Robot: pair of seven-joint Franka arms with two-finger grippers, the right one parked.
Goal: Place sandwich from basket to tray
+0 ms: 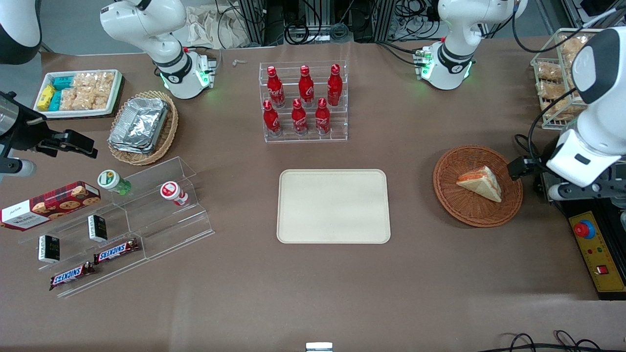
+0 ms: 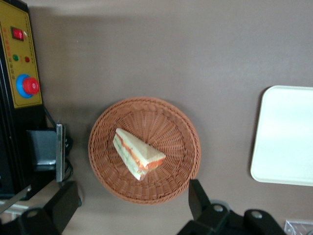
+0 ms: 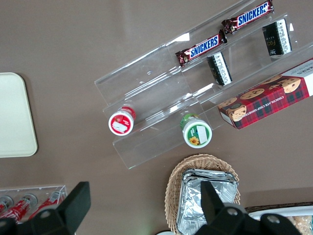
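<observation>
The sandwich (image 1: 481, 183) (image 2: 138, 154), a pale bread wedge with orange and green filling, lies in the round reddish-brown basket (image 1: 450, 195) (image 2: 171, 127) toward the working arm's end of the table. My gripper (image 1: 522, 168) (image 2: 131, 205) hangs open well above the basket's rim, on the side toward the working arm's end. Its fingers are spread wide and hold nothing. The cream-beige tray (image 1: 333, 206) (image 2: 286, 137) lies bare at the table's middle, beside the basket toward the parked arm's end.
A black and yellow control box (image 1: 594, 244) (image 2: 22, 63) with a red button sits at the table edge by the basket. Farther from the camera stand a rack of red bottles (image 1: 304, 100) and a wire rack of bagged bread (image 1: 557, 83). Acrylic snack steps (image 1: 122, 220) stand toward the parked arm's end.
</observation>
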